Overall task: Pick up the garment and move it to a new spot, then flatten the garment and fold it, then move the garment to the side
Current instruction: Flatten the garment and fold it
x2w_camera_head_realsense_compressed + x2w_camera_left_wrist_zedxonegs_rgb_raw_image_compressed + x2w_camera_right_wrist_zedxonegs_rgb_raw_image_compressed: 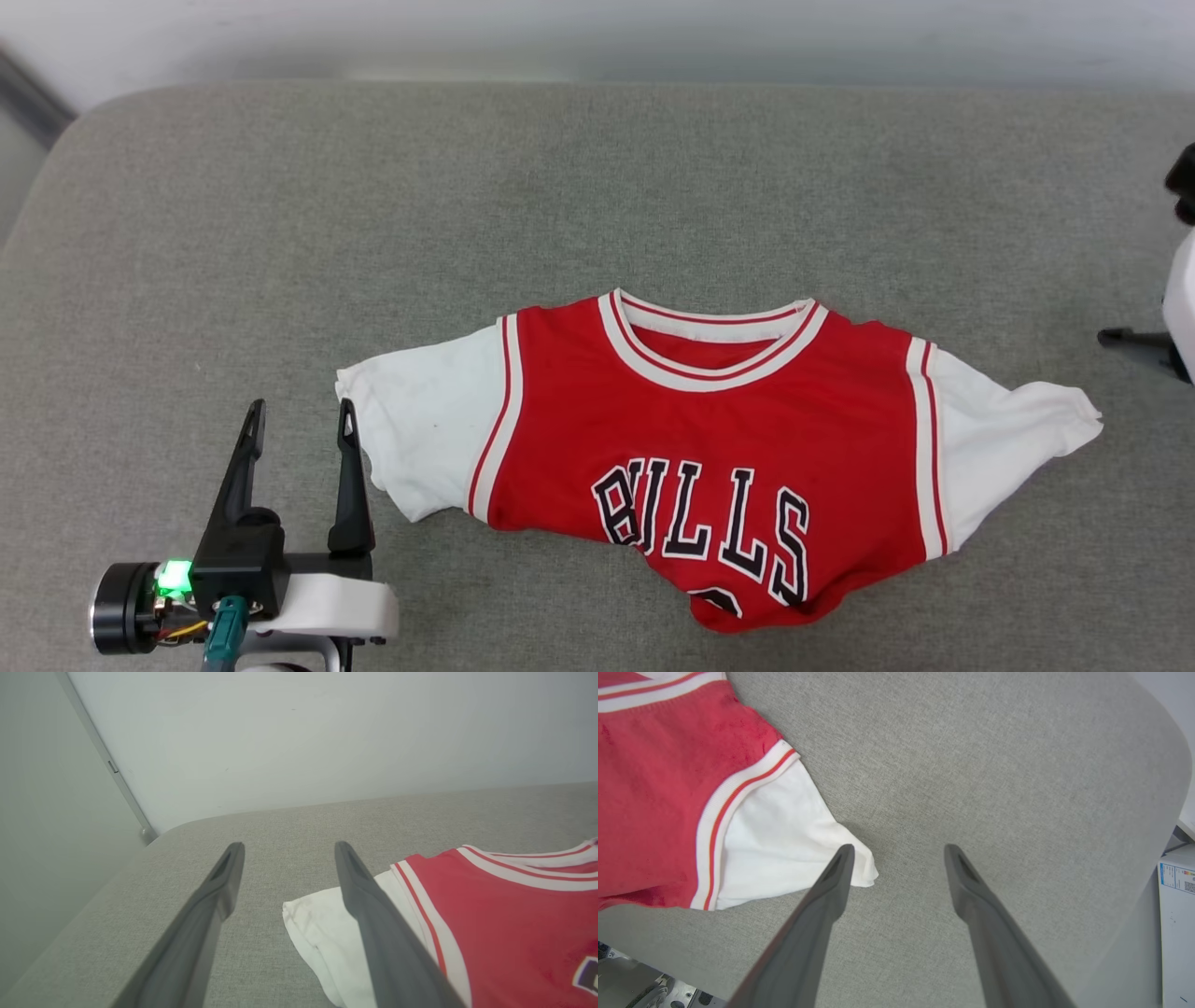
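Head view: the garment [709, 439] is laid left-to-right, 1 sleeve just beside the left gripper [301, 411], 1 beside the right gripper [899, 851]; fingers are spread, empty.

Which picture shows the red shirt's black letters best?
The head view: the black white-outlined letters on the red jersey-style T-shirt read clearly. The left wrist view catches a letter's edge; the right wrist view shows red cloth and a white sleeve.

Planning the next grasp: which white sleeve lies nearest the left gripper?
The left sleeve: its cuff lies just beside the left gripper, while the right sleeve is at the far end of the garment.
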Controlling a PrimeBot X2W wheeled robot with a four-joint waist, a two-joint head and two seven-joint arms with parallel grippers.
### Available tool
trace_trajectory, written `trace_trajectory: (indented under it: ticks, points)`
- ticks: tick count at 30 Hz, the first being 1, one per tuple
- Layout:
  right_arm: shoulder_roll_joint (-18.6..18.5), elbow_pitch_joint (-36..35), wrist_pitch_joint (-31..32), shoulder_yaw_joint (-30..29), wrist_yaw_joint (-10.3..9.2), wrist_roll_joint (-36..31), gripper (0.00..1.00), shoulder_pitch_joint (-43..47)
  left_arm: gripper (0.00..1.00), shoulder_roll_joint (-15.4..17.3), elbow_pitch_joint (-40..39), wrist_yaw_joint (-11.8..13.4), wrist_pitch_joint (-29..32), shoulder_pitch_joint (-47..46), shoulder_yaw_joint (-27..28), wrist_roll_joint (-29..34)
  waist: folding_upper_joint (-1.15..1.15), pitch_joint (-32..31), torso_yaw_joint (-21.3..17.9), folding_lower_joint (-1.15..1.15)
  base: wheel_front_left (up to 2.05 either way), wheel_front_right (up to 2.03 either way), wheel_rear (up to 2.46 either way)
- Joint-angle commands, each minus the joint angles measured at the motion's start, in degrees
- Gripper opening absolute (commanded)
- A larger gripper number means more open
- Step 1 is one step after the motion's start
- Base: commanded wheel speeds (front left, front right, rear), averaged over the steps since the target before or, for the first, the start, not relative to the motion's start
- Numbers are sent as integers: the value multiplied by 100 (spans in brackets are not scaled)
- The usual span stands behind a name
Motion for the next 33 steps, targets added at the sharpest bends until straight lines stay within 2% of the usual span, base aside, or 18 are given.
trace_trajectory:
  ticks: [1,8,13,19,20,21,27,33]
  points:
    - [59,-30,119,16,-5,-61,100,2,100,-9,-23,-11,-15,-81,18,40,0,64,10,0,0,0,0]
    - [455,377,529,-70,-5,-311,100,420,100,-36,-16,-83,-16,-267,16,60,0,356,108,0,0,0,0]
    - [855,850,257,-247,-5,-357,100,766,100,-18,-19,-109,-15,-365,53,83,0,545,165,0,0,0,0]
    - [1163,1085,56,-23,-5,-513,100,1189,100,26,25,-147,-15,-432,115,86,0,580,167,0,0,0,0]
    - [1170,1040,-29,-18,-5,-522,28,1170,100,49,43,-142,-15,-445,130,97,0,556,152,0,0,0,0]
    - [1163,985,-114,-29,-3,-491,0,1141,100,67,57,-154,-15,-473,149,84,0,525,138,0,0,0,0]
    - [767,456,-681,-1,-6,-595,0,864,100,338,174,-407,-15,-752,306,-11,0,197,34,0,0,0,0]
    - [492,-5,-1172,-36,-5,-609,0,761,100,897,751,-875,31,-1362,385,-84,0,-52,-61,0,0,0,0]
